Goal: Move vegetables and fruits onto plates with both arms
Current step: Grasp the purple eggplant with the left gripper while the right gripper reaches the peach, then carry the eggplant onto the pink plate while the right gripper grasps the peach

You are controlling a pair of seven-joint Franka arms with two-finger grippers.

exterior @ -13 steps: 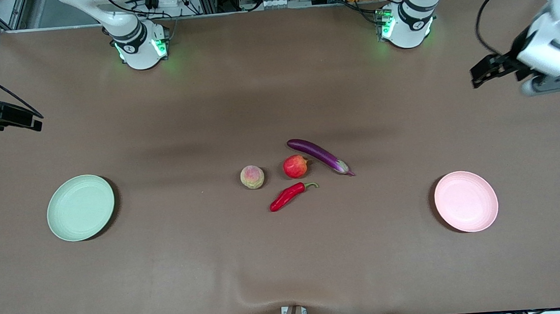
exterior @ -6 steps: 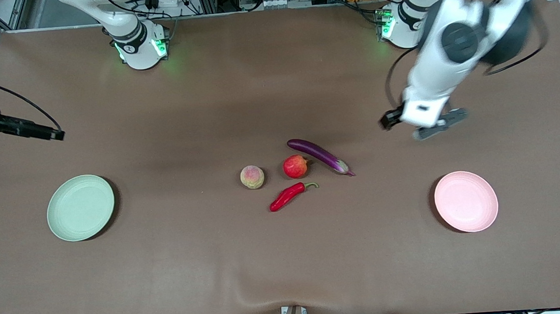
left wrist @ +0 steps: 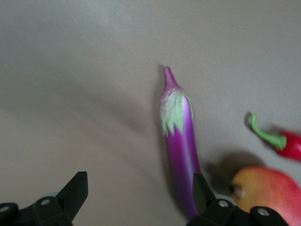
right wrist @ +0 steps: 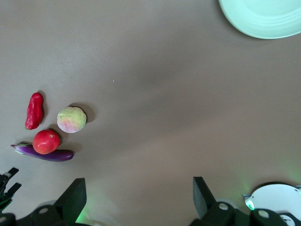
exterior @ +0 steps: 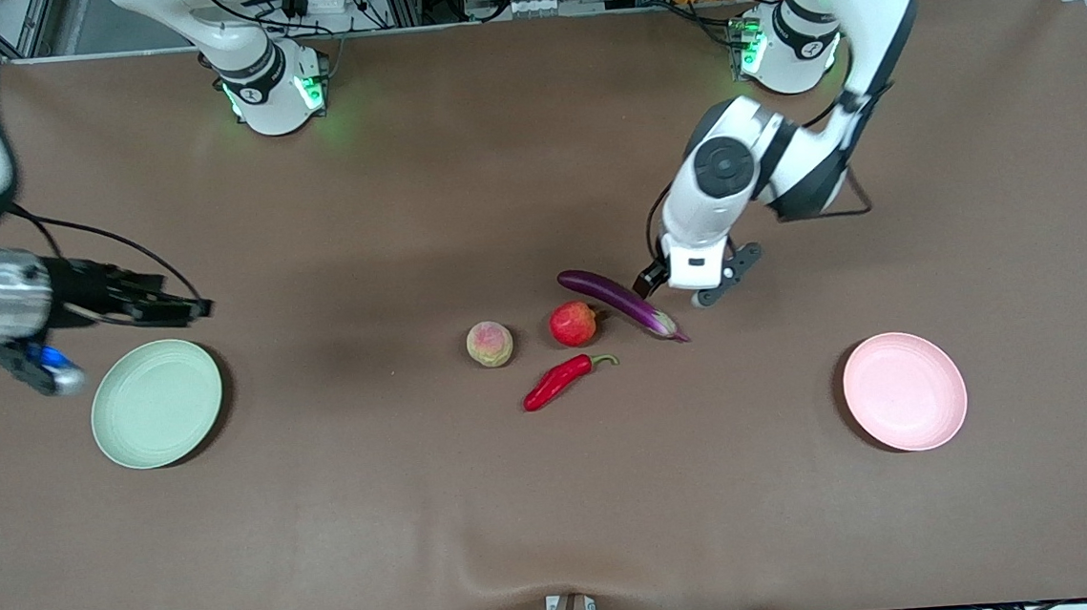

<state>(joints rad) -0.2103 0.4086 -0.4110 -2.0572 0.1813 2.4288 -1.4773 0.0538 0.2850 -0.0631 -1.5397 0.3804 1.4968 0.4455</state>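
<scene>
The purple eggplant (exterior: 620, 302) lies mid-table beside the red pomegranate-like fruit (exterior: 573, 323). The peach (exterior: 490, 343) and the red chili (exterior: 563, 380) lie close by. My left gripper (exterior: 654, 285) hangs open over the eggplant's stem half. In the left wrist view the left gripper (left wrist: 138, 188) has one finger beside the eggplant (left wrist: 181, 141), which lies between its fingers. My right gripper (exterior: 171, 310) is open and empty over the table by the pale green plate (exterior: 156, 403). The pale pink plate (exterior: 904, 391) sits empty toward the left arm's end.
The right wrist view shows the chili (right wrist: 34, 110), peach (right wrist: 71, 119), pomegranate-like fruit (right wrist: 46, 141) and eggplant (right wrist: 63, 155) clustered, and the green plate (right wrist: 263, 16). A robot base (right wrist: 277, 197) shows there too. Brown table cloth (exterior: 558, 514) lies wide around the cluster.
My left arm has swung in from the left arm's end of the table to over the eggplant. My right gripper has moved inward toward the green plate. The produce has not moved.
</scene>
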